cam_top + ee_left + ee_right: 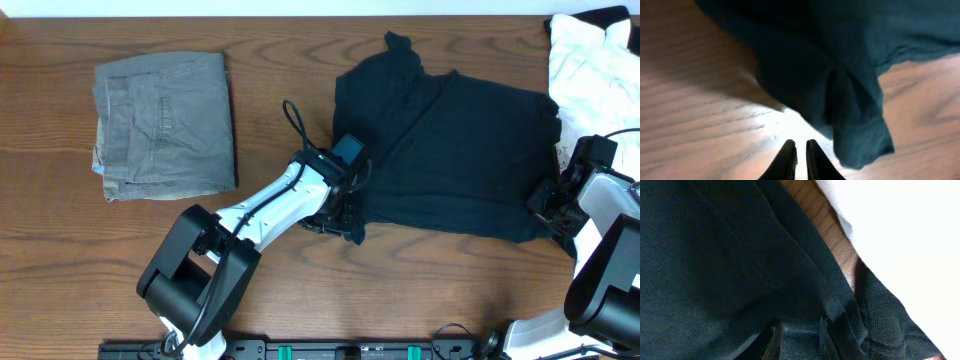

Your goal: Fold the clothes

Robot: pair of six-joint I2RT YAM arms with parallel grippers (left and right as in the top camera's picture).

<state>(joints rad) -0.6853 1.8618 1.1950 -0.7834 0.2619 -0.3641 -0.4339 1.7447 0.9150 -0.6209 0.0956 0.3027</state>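
The clothes, a black T-shirt [450,150], lie spread and partly folded over on the wooden table at centre right. My left gripper [345,225] rests at the shirt's lower left corner. In the left wrist view its jaws [800,144] stand shut over bare wood with nothing between them, and the shirt's hanging corner [860,140] lies just to their right. My right gripper [545,205] is at the shirt's right edge. The right wrist view shows it [799,324] part open on a fold of the black fabric [715,255].
Folded grey-green trousers [165,125] lie at the left of the table [300,60]. A white garment [595,70] is heaped at the back right corner, close to the right arm, and it fills the right side of the right wrist view [900,240].
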